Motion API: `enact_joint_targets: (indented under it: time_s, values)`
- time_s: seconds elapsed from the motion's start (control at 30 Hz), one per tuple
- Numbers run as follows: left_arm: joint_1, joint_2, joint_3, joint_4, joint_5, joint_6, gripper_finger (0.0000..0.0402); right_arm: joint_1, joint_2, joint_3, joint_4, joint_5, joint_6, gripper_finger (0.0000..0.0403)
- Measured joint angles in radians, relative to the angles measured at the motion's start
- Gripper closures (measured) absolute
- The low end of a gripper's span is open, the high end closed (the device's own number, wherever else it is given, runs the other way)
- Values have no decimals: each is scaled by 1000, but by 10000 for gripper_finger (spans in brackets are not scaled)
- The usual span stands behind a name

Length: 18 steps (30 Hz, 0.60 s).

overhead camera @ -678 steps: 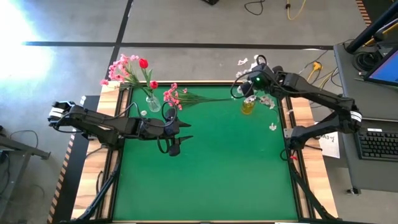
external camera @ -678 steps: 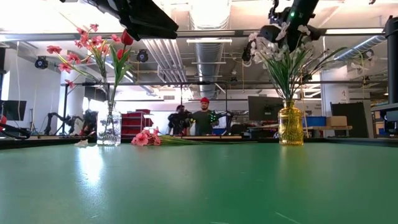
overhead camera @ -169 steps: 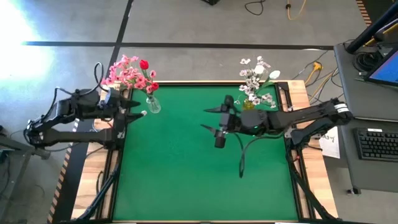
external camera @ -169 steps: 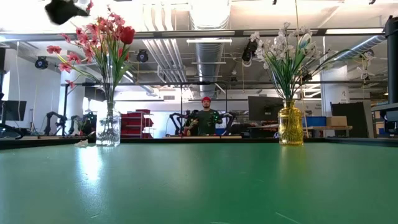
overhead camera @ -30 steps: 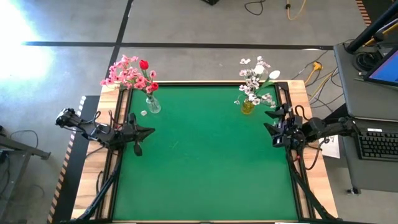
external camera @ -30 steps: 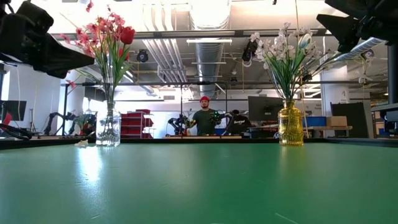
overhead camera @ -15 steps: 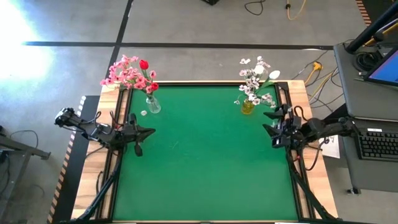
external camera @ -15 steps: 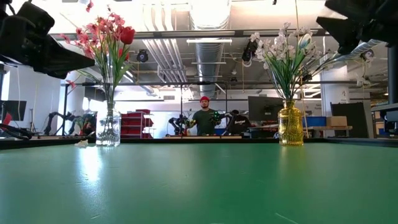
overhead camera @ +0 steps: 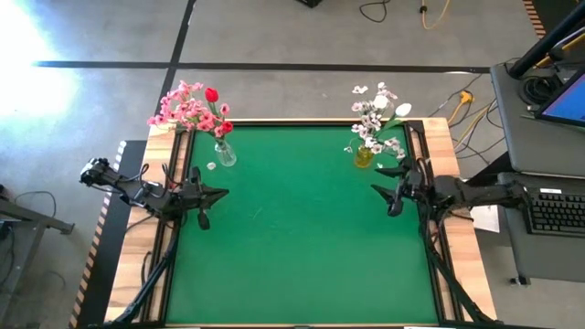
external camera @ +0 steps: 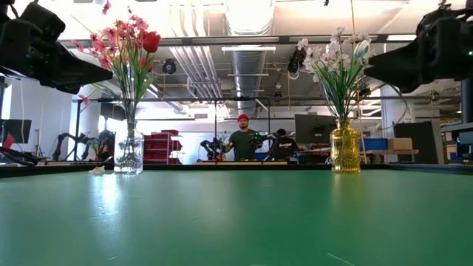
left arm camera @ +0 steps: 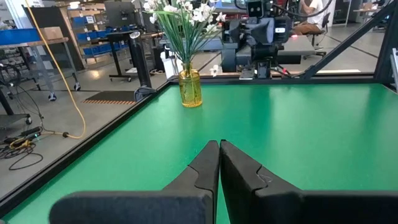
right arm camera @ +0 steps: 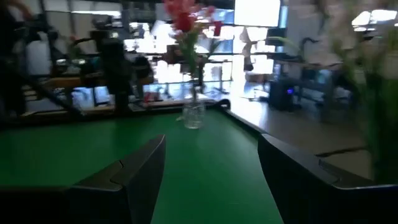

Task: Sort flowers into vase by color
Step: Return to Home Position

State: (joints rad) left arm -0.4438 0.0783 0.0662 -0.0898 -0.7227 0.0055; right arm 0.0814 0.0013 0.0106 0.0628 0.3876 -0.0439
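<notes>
Two vases near the top edge of the green table point(overhead camera: 302, 247), two grippers at its side edges. Upper left: one clear vase point(overhead camera: 224, 155) with red and pink flowers point(overhead camera: 190, 110), two red buds among them. Upper right: one yellow vase point(overhead camera: 365, 158) with white flowers point(overhead camera: 373, 117). Left gripper point(overhead camera: 219, 193) over the left edge, fingers pressed together, empty. Right gripper point(overhead camera: 377, 180) just below the yellow vase, fingers spread wide, empty. Open green across the middle and whole lower half.
</notes>
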Motion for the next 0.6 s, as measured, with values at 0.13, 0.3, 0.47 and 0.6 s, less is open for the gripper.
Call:
enact_joint_targets:
  time_s: [0.13, 0.3, 0.47, 0.6]
  values:
    - [0, 4, 0, 0, 1, 0, 402, -86, 0, 0, -6, -60, 0, 154]
    - [0, 8, 0, -1, 0, 0, 402, -170, 0, 0, -17, -138, 4, 154]
    - [0, 9, 0, 0, 1, 0, 402, -179, 0, 0, -26, -196, 19, 154]
    - [0, 9, 0, 0, 0, 0, 402, -207, 2, 0, -37, -260, 52, 154]
